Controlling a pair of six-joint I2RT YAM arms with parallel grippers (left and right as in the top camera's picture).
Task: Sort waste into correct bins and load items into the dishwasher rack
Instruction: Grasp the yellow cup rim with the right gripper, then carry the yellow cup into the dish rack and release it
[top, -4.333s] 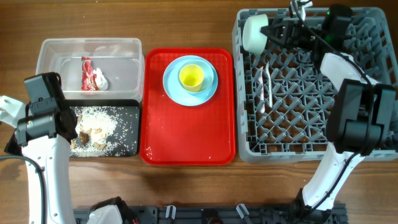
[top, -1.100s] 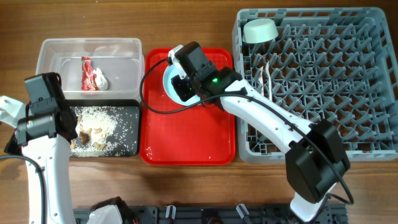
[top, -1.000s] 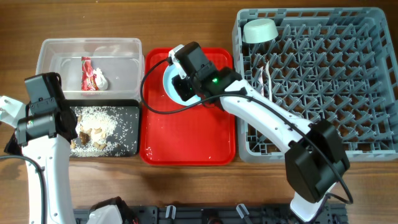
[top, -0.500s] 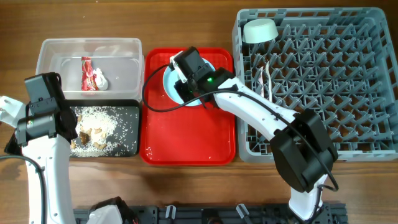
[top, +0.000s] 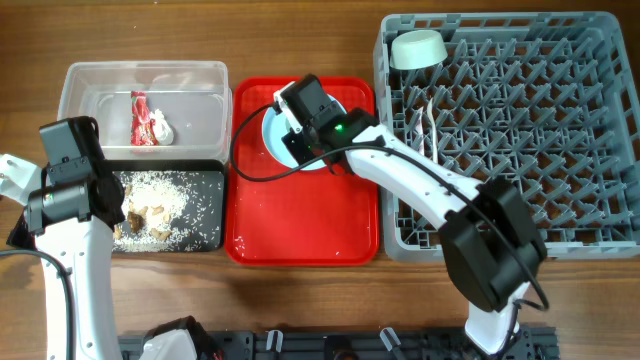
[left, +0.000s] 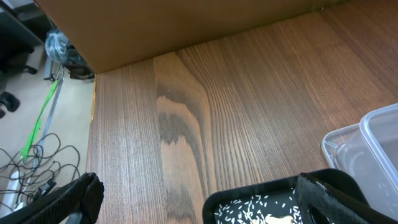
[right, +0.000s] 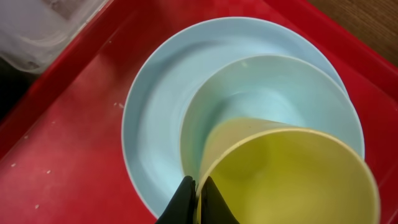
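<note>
My right gripper (right: 198, 200) is shut on the rim of the small yellow cup (right: 292, 174). The cup sits tilted in the pale blue bowl (right: 267, 81) on the light blue plate (right: 155, 112). In the overhead view the right wrist covers the cup; the plate's edge (top: 270, 135) shows. The pale mint bowl (top: 418, 48) and the white fork and spoon (top: 430, 125) are in the grey dishwasher rack (top: 600, 130). The red wrapper (top: 139, 118) and paper scrap (top: 161, 126) lie in the clear tub (top: 80, 80). Rice and brown bits (top: 160, 195) lie in the black tub (top: 213, 205). My left gripper (left: 202, 202) is open above the black tub's corner (left: 249, 193).
The flat red tray (top: 300, 220) holds the plate between the tubs and the rack; it also shows in the right wrist view (right: 62, 155). The clear tub's corner (left: 367, 143) is at the right of the left wrist view. Bare wood lies beyond the tubs.
My right arm has left the mint bowl in the rack, come over to the red tray and gone down onto the cup. It is moving now. The left arm is still.
</note>
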